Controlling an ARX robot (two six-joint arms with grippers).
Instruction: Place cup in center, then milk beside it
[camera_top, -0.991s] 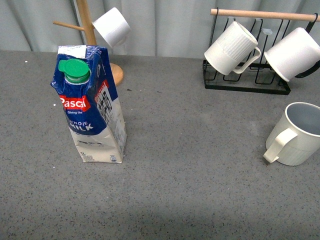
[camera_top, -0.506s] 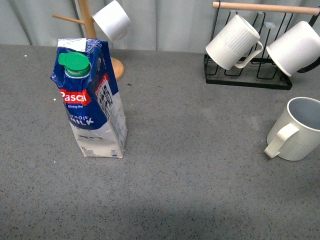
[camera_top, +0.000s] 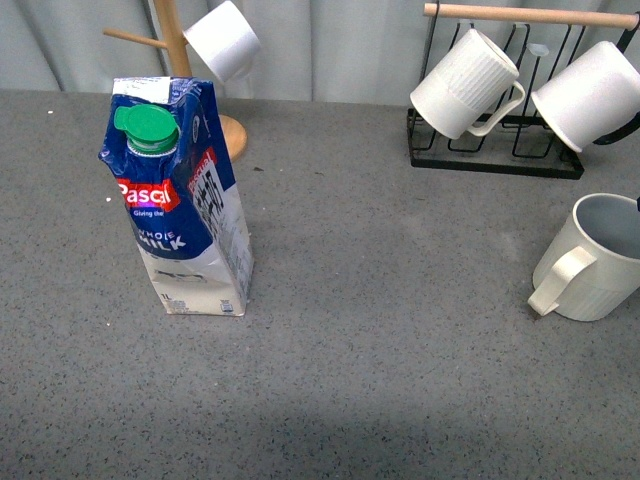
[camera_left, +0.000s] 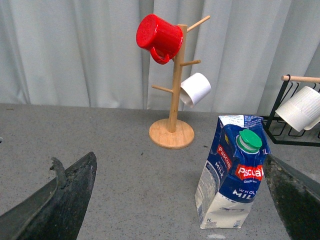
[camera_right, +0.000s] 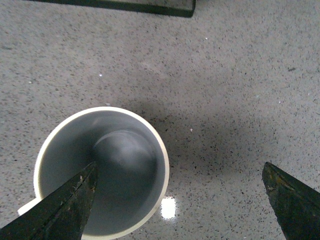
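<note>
On the dark speckled table (camera_top: 330, 400), none of the task looks done: the center (camera_top: 400, 265), the bare patch to the right of the milk (camera_top: 185, 215), holds nothing. The milk stands upright with a wooden mug tree (camera_top: 180, 60) just behind it, so it has not been brought to the middle. The cup (camera_top: 598, 262) sits well to the right of the milk, mouth up, its handle on the side facing the milk. The right end effector (camera_right: 179, 167) hangs above the cup, spread wide and gripping nothing, with one side over the grey inside and the other over bare table. The left end effector (camera_left: 180, 157) is likewise spread and empty, with the milk ahead of it and untouched. What remains, as I judge it, is everything: grasp the cup, set it in the center, then bring the milk beside it.
</note>
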